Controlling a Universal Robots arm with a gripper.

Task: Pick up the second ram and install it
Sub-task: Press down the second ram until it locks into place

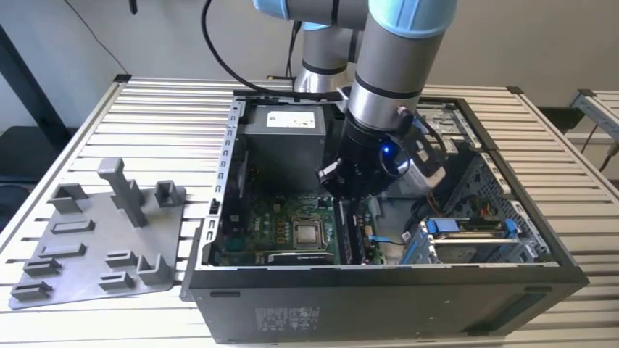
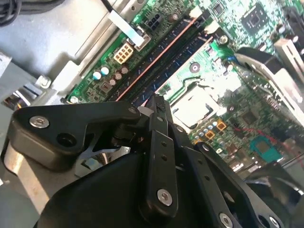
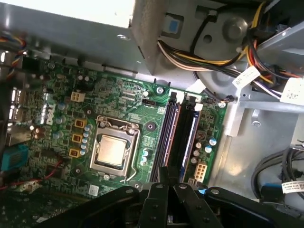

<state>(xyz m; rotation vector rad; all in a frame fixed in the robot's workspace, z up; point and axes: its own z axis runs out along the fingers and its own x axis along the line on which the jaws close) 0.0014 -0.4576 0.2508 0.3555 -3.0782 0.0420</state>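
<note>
pincer (image 2: pixel 159 102) pressed together above the motherboard (image 3: pixel 142 118), over its memory slots (image 3: pixel 183 135).

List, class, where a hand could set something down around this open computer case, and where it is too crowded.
Free: bare slatted table between the grey tray and the case. Crowded: inside the case, where the gripper hangs over the motherboard beside cables.
</note>
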